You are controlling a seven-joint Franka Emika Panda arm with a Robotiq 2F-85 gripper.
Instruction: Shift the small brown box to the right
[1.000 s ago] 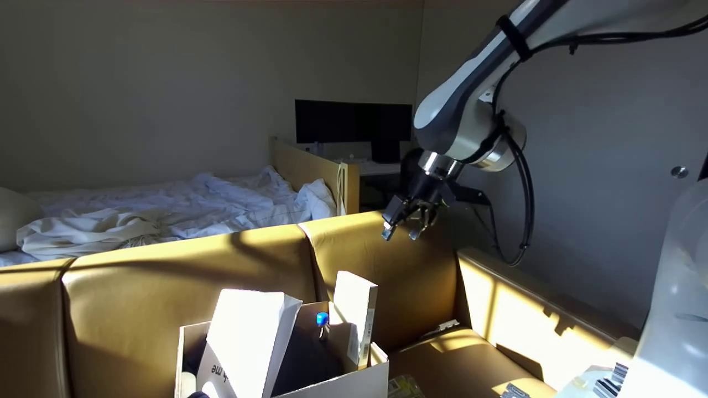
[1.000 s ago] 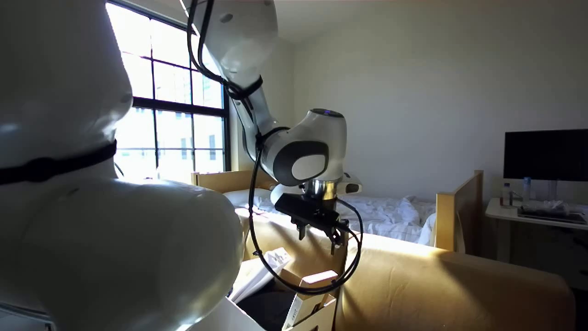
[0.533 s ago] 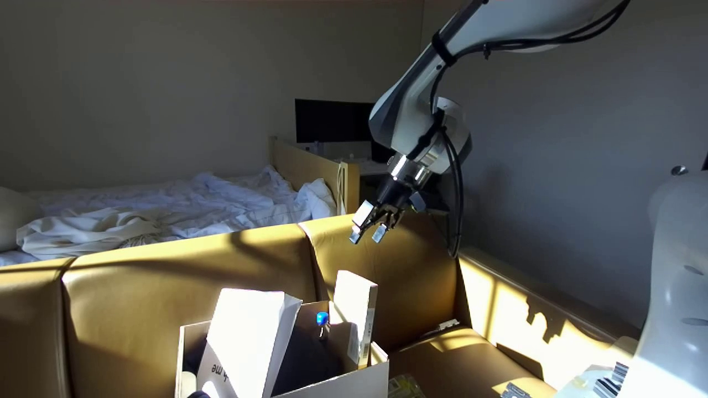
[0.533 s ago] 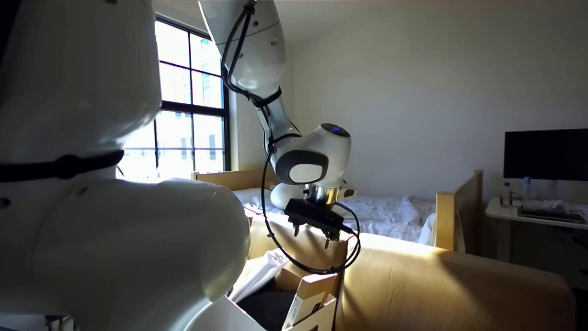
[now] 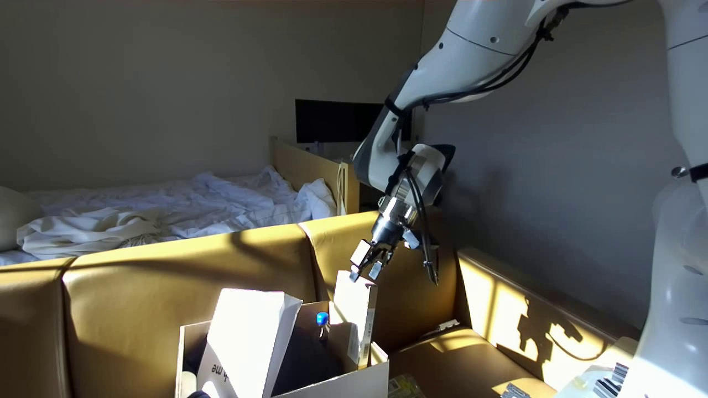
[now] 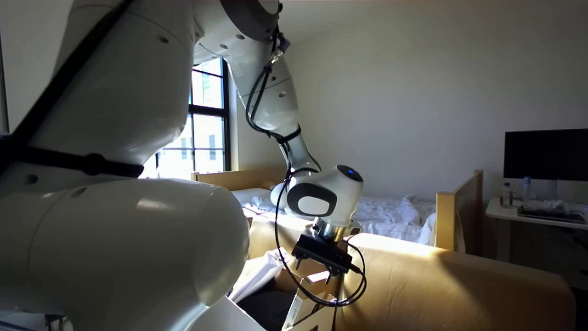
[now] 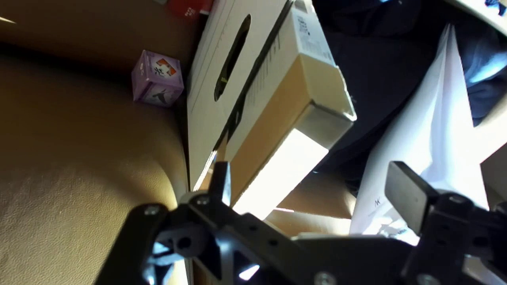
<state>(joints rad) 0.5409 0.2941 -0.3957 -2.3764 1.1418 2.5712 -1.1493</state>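
Observation:
The small brown box [image 7: 273, 107] stands tilted inside a large open carton, with brown sides and a brightly sunlit top face in the wrist view. It also shows in both exterior views, as a pale slab [image 5: 354, 318] and with its printed side visible [image 6: 303, 299]. My gripper [image 7: 315, 186] is open, with its fingers wide apart. In both exterior views the gripper [image 5: 365, 272] [image 6: 313, 272] is at the box's upper end. In the wrist view the left finger overlaps the box's edge; I cannot tell whether it touches. The box's lower part is hidden in the carton.
The large carton [image 5: 354, 385] stands on the tan sofa [image 5: 188, 282] and also holds a white package [image 5: 243, 337] and a blue-capped bottle [image 5: 322, 319]. A purple cube box [image 7: 158, 79] lies beside the carton. The sofa backrest [image 6: 441, 276] rises close behind the gripper.
My gripper moved left in an exterior view, then came down to the top of the brown box. It stayed open. The box and carton have not moved.

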